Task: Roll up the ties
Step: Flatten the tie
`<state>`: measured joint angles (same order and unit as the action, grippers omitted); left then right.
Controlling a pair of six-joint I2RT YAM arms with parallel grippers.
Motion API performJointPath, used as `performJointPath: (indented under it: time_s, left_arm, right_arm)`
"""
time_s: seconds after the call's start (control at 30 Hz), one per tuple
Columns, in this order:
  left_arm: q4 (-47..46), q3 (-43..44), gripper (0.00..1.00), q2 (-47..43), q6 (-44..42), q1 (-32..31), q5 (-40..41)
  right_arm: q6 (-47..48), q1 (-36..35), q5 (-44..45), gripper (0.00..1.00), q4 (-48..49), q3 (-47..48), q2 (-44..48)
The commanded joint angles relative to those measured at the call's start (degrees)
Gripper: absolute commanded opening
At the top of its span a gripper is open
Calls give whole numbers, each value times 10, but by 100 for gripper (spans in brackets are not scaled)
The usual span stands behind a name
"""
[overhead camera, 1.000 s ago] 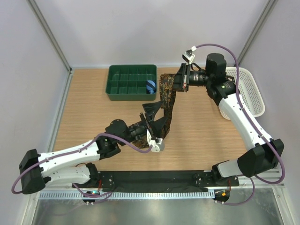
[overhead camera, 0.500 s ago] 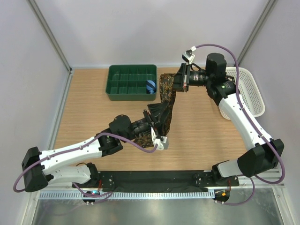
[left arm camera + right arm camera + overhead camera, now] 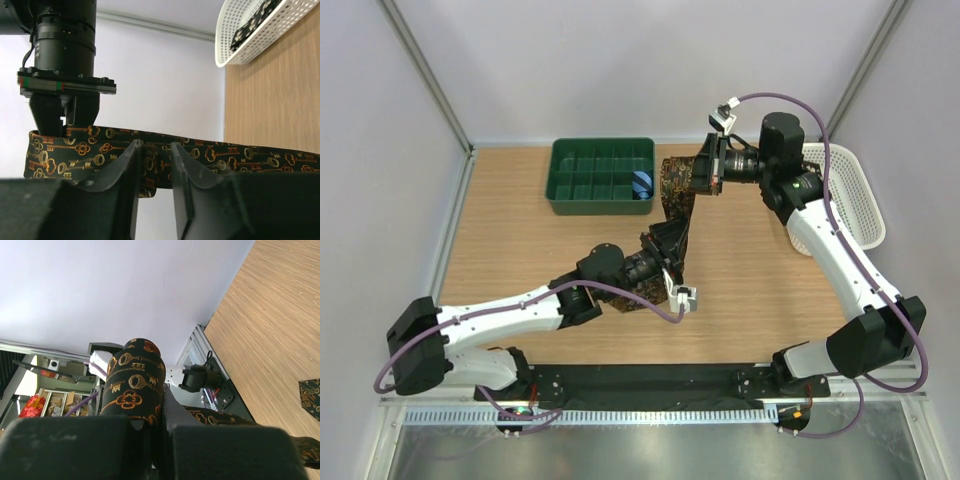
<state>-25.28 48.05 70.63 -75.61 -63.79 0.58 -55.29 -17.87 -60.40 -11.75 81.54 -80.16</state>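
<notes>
Three ties: one tie [image 3: 670, 195] clamped by the right gripper [image 3: 700, 173] beside the green tray's [image 3: 602, 143] edge, left gripper [image 3: 155, 148] narrow around it, hold unclear; the other two [image 3: 252, 22] in the white basket [image 3: 239, 56] and the green tray.

**Ties: position and state**

The tie [image 3: 673, 195] is dark brown with a gold-orange key print. One end is looped at the right claw [image 3: 697, 178] (pinched, raised). The band runs straight to the left claw [image 3: 665, 240], and the remainder reaches the worktop [image 3: 520, 250]. A second tie [image 3: 250, 25] lies in the white basket [image 3: 280, 31].
</notes>
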Motion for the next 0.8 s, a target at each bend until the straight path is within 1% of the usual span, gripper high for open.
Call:
performJointPath:
  time_s: [0.0, 0.03, 0.07, 0.1, 0.13, 0.17, 0.23, 0.3, 0.4, 0.43, 0.5, 0.53, 0.57, 0.63, 0.67, 0.7, 0.77]
  left_arm:
    - [-101, 27, 31, 25, -51, -3, 50]
    - [-115, 27, 24, 27, -53, -4, 60]
    - [-135, 27, 23, 28, -52, -4, 61]
    - [-135, 28, 21, 24, -56, -5, 63]
    - [-137, 28, 14, 23, -57, -5, 65]
    - [-144, 29, 11, 21, -56, -8, 69]
    - [-148, 30, 0, 14, -64, -12, 76]
    - [-148, 28, 0, 4, -72, -16, 80]
    - [-146, 25, 0, -23, -53, -32, 76]
    - [-144, 24, 0, -35, -16, -36, 71]
    - [-90, 36, 0, -63, 40, -48, 46]
    - [-60, 48, 0, -92, 116, -49, 39]
    - [-7, 77, 0, -103, 162, -49, 36]
    - [29, 100, 0, -129, 231, -50, 55]
    - [34, 110, 0, -134, 292, -50, 63]
    - [41, 128, 0, -139, 313, -50, 77]
    - [85, 157, 0, -141, 369, -50, 92]
  right_arm:
    - [-17, 1, -16, 1, 26, 13, 19]
    - [-18, 1, -16, 1, 27, 13, 20]
    - [-17, 1, -16, 1, 28, 12, 20]
    - [-18, 1, -16, 1, 29, 12, 20]
    - [-18, 1, -16, 1, 28, 12, 20]
    - [-18, 2, -16, 1, 29, 11, 19]
    - [-17, 1, -17, 1, 30, 9, 19]
    - [-15, 2, -17, 1, 33, 6, 18]
    - [-8, 1, -14, 1, 29, 3, 15]
    - [8, 1, -11, 1, 23, 3, 12]
    - [25, 1, -2, 1, 10, 5, 10]
    - [52, 2, 1, 1, 2, 7, 4]
    - [67, 2, 3, 1, -23, 11, 2]
    - [123, 2, 12, 1, -71, 25, -4]
    - [140, 1, 17, 1, -85, 27, -6]
    - [151, 2, 21, 1, -97, 28, -7]
    - [168, -1, 16, 1, -104, 21, -7]
